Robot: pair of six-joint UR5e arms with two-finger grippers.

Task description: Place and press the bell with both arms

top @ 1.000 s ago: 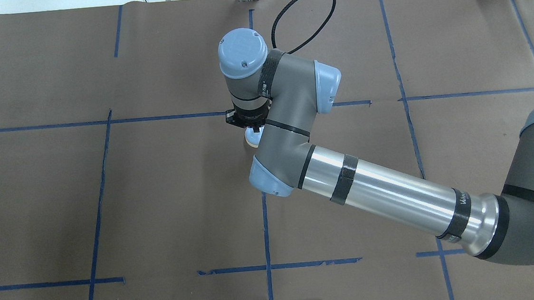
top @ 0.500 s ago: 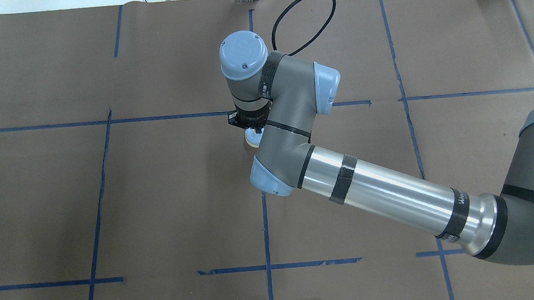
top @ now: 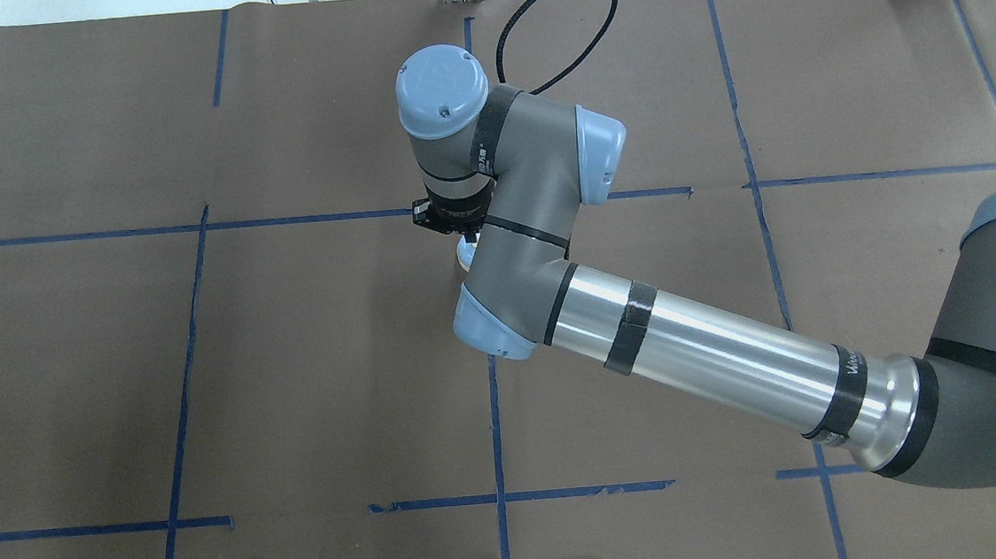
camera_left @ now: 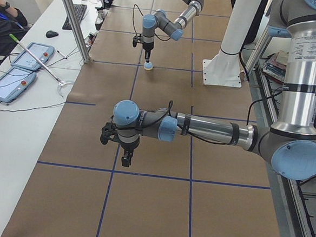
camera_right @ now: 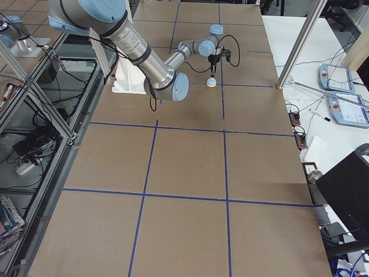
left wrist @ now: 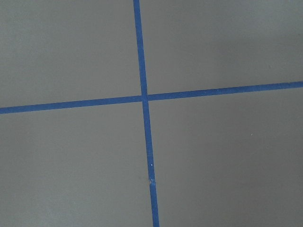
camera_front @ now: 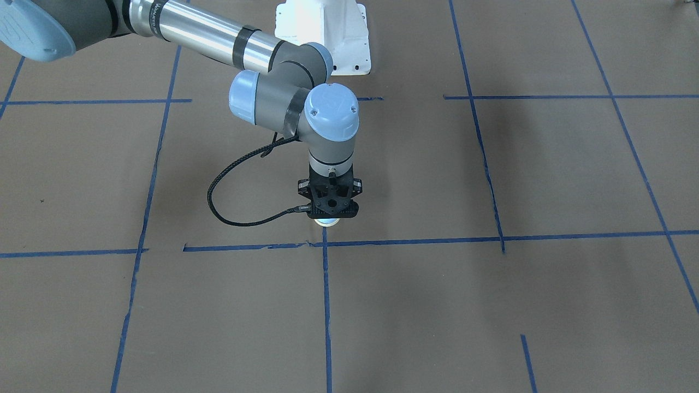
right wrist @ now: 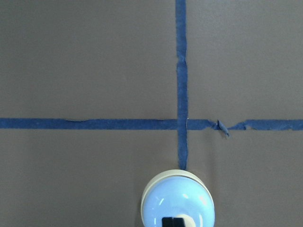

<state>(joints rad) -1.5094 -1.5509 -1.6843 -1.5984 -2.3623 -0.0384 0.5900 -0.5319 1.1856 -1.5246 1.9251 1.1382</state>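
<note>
**Right pincer over the bell, left pincer well apart**
The bell stands upright on the tabletop, just beside a blue tape crossing. The right pincer points down, fingertips closed together over the cream button; contact cannot be confirmed. The left pincer hangs above the tabletop; whether it is open or closed cannot be told.

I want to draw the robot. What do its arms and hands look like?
The right arm and left arm are shiny silver tubes with grey joints and round light-blue caps. Black bands wrap the tubes. Each ends in a small black hand: right hand, left hand. A looping black cable runs to the right one.
</note>
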